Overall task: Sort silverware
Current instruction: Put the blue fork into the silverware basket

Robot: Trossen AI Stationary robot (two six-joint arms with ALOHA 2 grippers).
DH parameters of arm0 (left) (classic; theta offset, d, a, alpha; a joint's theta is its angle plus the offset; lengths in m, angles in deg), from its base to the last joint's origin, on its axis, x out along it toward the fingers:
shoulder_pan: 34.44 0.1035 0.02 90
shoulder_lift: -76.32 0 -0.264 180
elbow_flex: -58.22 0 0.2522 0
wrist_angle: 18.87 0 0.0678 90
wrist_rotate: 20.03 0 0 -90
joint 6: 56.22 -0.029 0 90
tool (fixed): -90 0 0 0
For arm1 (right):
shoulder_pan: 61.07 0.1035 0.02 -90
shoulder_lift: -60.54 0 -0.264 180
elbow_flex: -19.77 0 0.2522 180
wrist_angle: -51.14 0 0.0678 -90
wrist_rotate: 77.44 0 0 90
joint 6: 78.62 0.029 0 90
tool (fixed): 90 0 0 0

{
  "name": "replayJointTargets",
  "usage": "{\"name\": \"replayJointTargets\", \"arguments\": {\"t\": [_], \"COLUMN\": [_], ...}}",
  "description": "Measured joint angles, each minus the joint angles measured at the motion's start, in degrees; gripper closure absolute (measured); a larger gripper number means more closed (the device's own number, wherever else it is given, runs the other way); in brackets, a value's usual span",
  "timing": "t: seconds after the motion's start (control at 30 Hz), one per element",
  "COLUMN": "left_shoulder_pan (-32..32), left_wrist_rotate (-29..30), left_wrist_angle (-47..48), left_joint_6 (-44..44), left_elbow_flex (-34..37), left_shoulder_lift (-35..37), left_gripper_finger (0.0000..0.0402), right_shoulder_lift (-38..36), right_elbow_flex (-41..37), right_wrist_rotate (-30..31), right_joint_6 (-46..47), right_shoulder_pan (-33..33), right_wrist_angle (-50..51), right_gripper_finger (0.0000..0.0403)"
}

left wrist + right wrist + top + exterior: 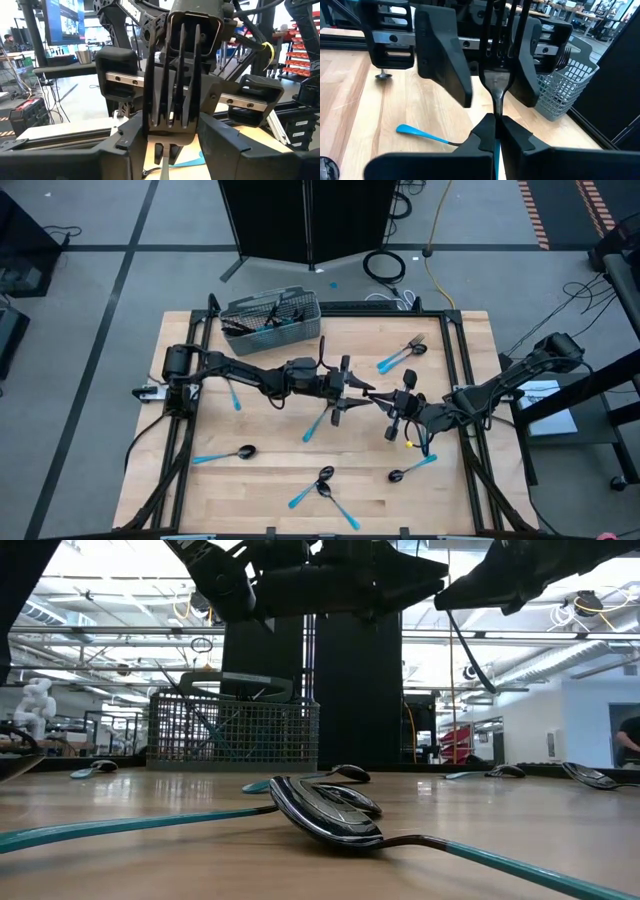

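Mid-table, above the wood: fork [496,75] held between both arms, long axis upright. Right gripper [495,131] clenched on the neck; left gripper [170,131] spread around the tines — apparently not gripping. Basket [271,321] lies beyond the left arm.

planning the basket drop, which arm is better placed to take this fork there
Left, probably. The basket sits on its side of the table, and the open left claw brackets the head of the fork. The right claw is shut on the fork's neck, farther from the basket.
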Motion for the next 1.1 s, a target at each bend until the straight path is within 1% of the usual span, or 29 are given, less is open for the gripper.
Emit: {"name": "replayJointTargets", "arguments": {"t": [0.07,0.2,0.43,0.53,0.63,0.73,0.8,0.87,0.9,1.03,1.1], "left_shoulder_pan": [0.0,0.1,0.2,0.2,0.4,1.2,2.1,3.0,3.6,6.0,7.9], "left_wrist_rotate": [0.2,0.3,0.3,0.3,1.4,2.7,3.5,5.9,8.2,23.5,29.3], "left_wrist_angle": [0.0,0.1,0.1,0.1,1.6,4.1,6.1,11.3,15.0,31.6,38.3], "left_joint_6": [0.0,0.0,0.1,0.1,-0.3,0.0,-0.1,-0.8,-1.9,-7.1,-8.2], "left_elbow_flex": [0.0,0.0,0.0,0.0,0.0,0.0,0.0,0.0,0.0,0.0,0.0], "left_shoulder_lift": [0.0,0.0,0.0,0.0,0.1,1.4,3.1,6.3,8.6,18.8,23.6], "left_gripper_finger": [0.0260,0.0311,0.0315,0.0315,0.0315,0.0315,0.0315,0.0315,0.0315,0.0315,0.0315], "right_shoulder_lift": [0.0,0.0,0.0,-0.3,-1.4,-3.3,-5.2,-6.5,-7.0,-7.4,-6.5], "right_elbow_flex": [0.0,0.0,0.0,0.0,0.0,-0.1,-0.1,-0.1,-0.1,-0.1,-0.1], "right_wrist_rotate": [0.0,-0.1,0.1,0.1,0.1,0.1,0.0,-1.3,-2.3,-5.7,-7.7], "right_joint_6": [0.0,-0.2,-0.9,-2.0,-2.2,-0.2,1.5,4.0,6.1,14.4,16.2], "right_shoulder_pan": [0.0,0.0,0.0,0.0,0.2,0.4,0.7,1.1,1.2,1.3,1.3], "right_wrist_angle": [0.1,0.4,0.2,0.2,0.3,2.4,6.1,11.2,13.9,19.1,20.1], "right_gripper_finger": [0.0403,0.0397,0.0365,0.0336,0.0296,0.0253,0.0228,0.0209,0.0202,0.0189,0.0189]}}
